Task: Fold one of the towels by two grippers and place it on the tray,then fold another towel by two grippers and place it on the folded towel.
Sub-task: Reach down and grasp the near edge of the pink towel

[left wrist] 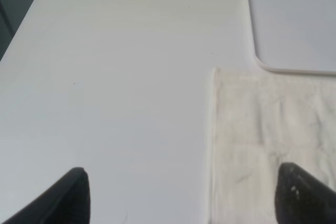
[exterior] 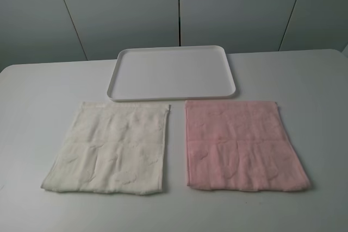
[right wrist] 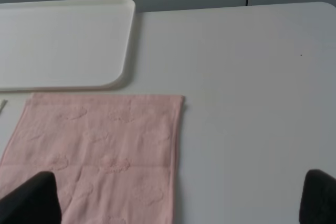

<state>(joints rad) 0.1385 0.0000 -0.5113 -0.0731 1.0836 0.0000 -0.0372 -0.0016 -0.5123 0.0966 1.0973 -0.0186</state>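
A pale pink towel [exterior: 242,145] lies flat on the right of the table, also seen in the right wrist view [right wrist: 100,156]. A cream-white towel [exterior: 111,148] lies flat beside it on the left, and the left wrist view shows its edge [left wrist: 268,135]. The white tray [exterior: 122,61] sits bare behind both towels; its corner shows in each wrist view [left wrist: 252,3] [right wrist: 126,14]. Neither arm appears in the high view. My left gripper [left wrist: 181,198] is open above the cream towel's outer edge. My right gripper [right wrist: 178,203] is open above the pink towel's outer edge. Nothing is held.
The white table [exterior: 43,91] has rounded far corners and stretches bare to both sides of the towels. A grey panelled wall [exterior: 179,4] stands behind the table's far edge.
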